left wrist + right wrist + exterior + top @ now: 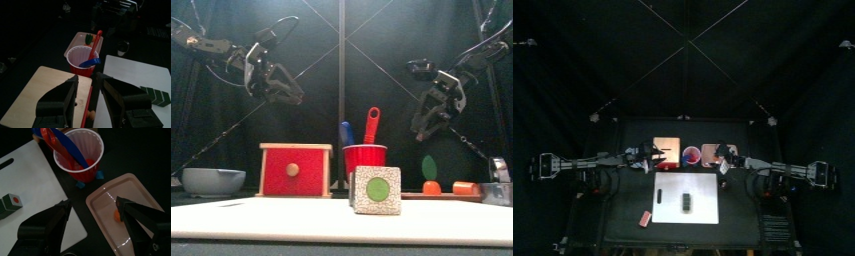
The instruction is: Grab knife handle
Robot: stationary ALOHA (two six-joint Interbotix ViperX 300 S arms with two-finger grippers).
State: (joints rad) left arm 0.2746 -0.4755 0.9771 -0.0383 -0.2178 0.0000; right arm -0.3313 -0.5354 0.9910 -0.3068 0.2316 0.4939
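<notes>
A red cup (365, 157) stands behind the white cutting board (305, 215). Two knife handles stick up out of it, a red one (372, 125) and a blue one (346, 133). The right wrist view looks down on the cup (80, 155), with the red handle (55, 142) and the blue handle (70, 147) leaning across its mouth. My right gripper (93, 210) hangs open above and to the right of the cup, apart from both handles, with nothing between its jaws. My left gripper (285, 90) rests high on the left, open and holding nothing.
A red box with a wooden top (294, 170) and a grey bowl (211, 181) sit left of the cup. A speckled block with a green oval (377, 190) stands on the board. A pink tray (133, 203) with orange pieces lies to the right, beside a metal cup (500, 170).
</notes>
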